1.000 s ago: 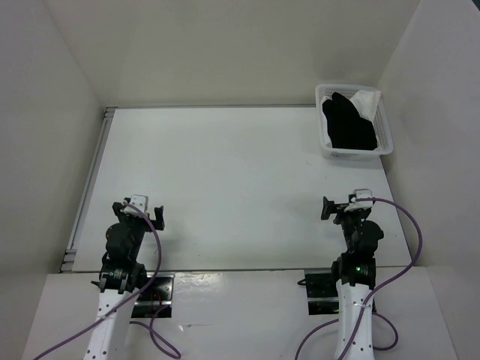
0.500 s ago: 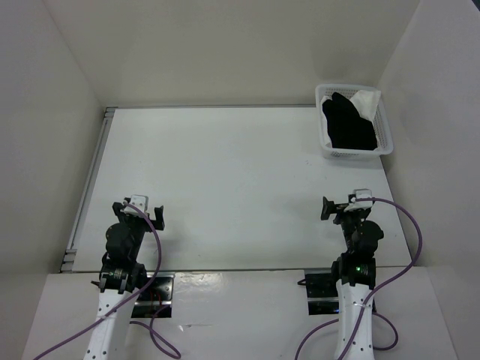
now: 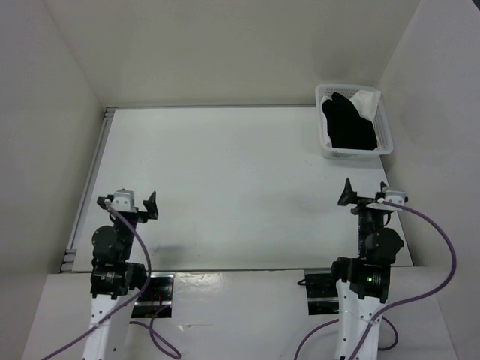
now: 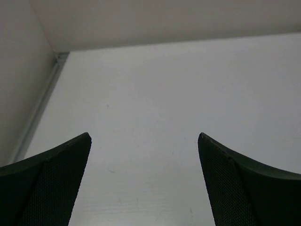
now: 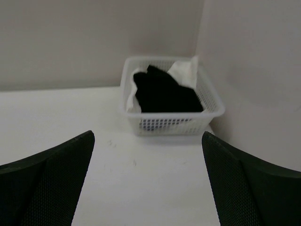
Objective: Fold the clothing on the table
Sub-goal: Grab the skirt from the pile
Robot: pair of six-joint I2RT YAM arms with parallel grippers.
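Observation:
The black clothing (image 3: pixel 347 124) lies bunched inside the white mesh basket (image 3: pixel 352 154) at the table's (image 3: pixel 225 165) far right corner. The right wrist view shows the clothing (image 5: pixel 164 92) in the basket (image 5: pixel 174 125) straight ahead. My right gripper (image 3: pixel 365 184) hovers near the table's right front, open and empty, well short of the basket; its jaws (image 5: pixel 148 133) frame bare table. My left gripper (image 3: pixel 127 196) is at the left front, open over bare table (image 4: pixel 164 84), with nothing between its fingers (image 4: pixel 144 135).
A white cloth (image 3: pixel 367 101) lies under and behind the black clothing in the basket. A thin metal rail (image 3: pixel 88 180) runs along the table's left edge. White walls close in the left, back and right sides.
Both wrists have swung. The left gripper moved a little left and the right gripper moved right and forward. Both now point toward the far wall. The clothing has not moved.

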